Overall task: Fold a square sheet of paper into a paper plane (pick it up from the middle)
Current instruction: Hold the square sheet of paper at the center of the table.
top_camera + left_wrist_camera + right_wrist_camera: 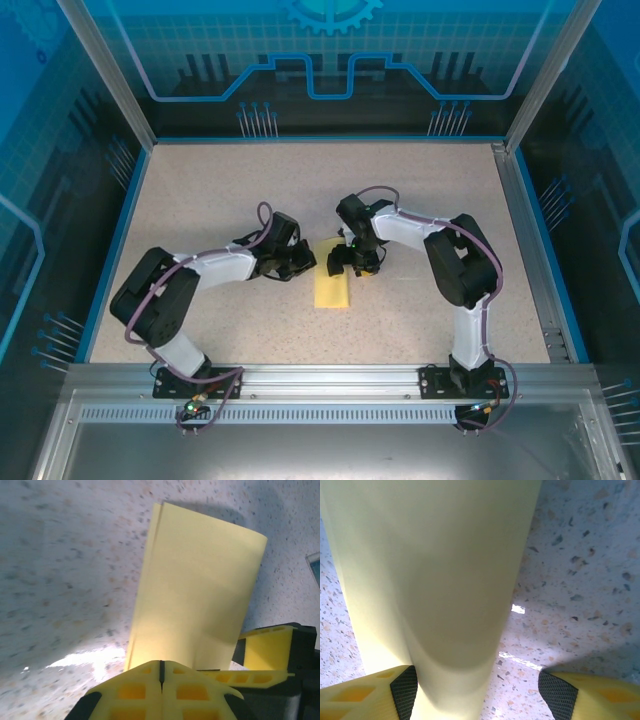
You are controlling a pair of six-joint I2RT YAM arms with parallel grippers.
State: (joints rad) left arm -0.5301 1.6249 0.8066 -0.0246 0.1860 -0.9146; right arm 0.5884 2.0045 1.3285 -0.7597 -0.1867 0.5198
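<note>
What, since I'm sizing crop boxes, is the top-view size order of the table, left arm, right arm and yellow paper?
1. table
2. left arm and right arm, too alike to rank
3. yellow paper

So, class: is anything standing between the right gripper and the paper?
Nothing visible does. The right gripper is open, with the paper lying between its fingers. The left gripper, shut, sits at the paper's edge on the other side, not in the way.
</note>
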